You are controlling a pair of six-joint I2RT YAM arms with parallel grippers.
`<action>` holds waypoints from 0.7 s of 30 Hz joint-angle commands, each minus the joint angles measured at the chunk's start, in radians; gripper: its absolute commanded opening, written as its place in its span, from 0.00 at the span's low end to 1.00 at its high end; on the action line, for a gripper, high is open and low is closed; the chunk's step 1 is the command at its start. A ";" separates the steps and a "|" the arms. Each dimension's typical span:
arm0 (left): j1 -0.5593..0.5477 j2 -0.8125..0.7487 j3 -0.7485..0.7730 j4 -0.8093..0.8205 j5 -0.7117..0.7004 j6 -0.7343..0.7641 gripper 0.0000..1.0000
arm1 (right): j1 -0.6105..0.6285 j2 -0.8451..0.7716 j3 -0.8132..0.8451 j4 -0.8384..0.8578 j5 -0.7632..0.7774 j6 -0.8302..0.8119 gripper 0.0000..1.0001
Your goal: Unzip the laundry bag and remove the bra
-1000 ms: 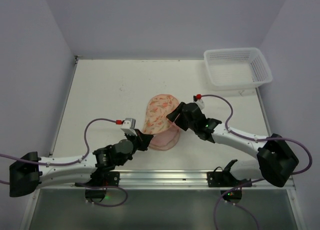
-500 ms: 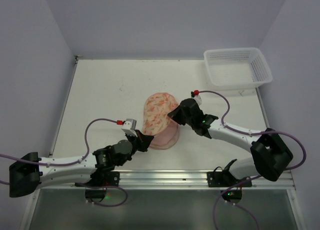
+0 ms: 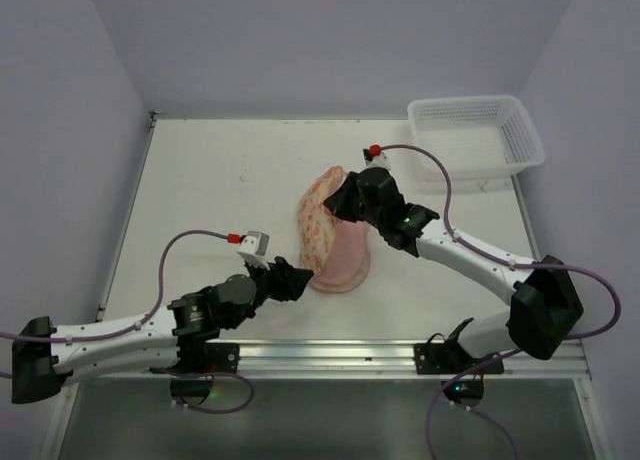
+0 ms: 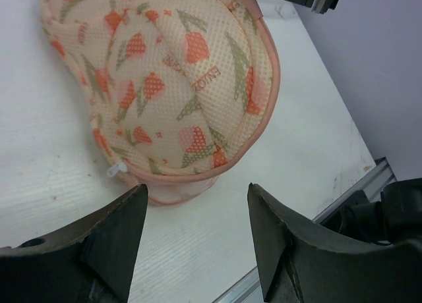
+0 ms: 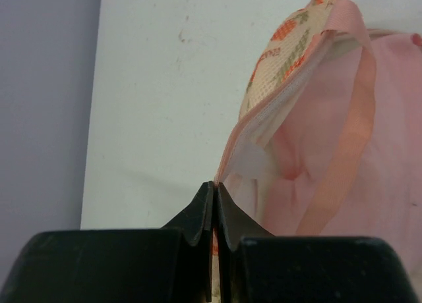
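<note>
Mid-worktop, our right gripper (image 5: 214, 188) is clenched on the laundry bag (image 3: 318, 215) at its pink zip trim (image 5: 232, 143) — printed flap raised, the bra (image 3: 342, 263) showing beneath. Our left gripper (image 4: 194, 192) gapes, released, at the bag's near edge.

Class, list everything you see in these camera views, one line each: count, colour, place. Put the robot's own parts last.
laundry bag: one, cream-peach with orange print and pink zip trim, mid-table, partly unzipped, printed half tipped up on edge.
bra: one, pale pink, showing in the open lower half of the bag; its full shape is not clear.
basket: one, white plastic lattice, far right corner of the table.
table: one, off-white, under everything.
left arm: one, white with black joints, near left.
right arm: one, white with black joints, near right.
left tool: one, black, open, at the bag's near edge, gripping nothing.
right tool: one, black, shut on the bag's pink zip edge.
</note>
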 commanded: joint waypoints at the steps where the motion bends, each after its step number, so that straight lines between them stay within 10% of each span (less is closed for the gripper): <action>1: 0.004 -0.140 0.084 -0.251 -0.127 -0.035 0.66 | 0.030 0.037 0.097 0.007 -0.086 -0.089 0.00; 10: 0.003 -0.341 0.242 -0.637 -0.254 -0.069 0.68 | 0.137 0.264 0.302 -0.009 -0.138 -0.116 0.00; 14: 0.003 -0.422 0.222 -0.676 -0.280 -0.090 0.68 | 0.162 0.364 0.367 -0.016 -0.144 -0.117 0.42; 21: 0.004 -0.479 0.207 -0.690 -0.301 -0.092 0.69 | 0.167 0.363 0.407 -0.008 -0.178 -0.161 0.57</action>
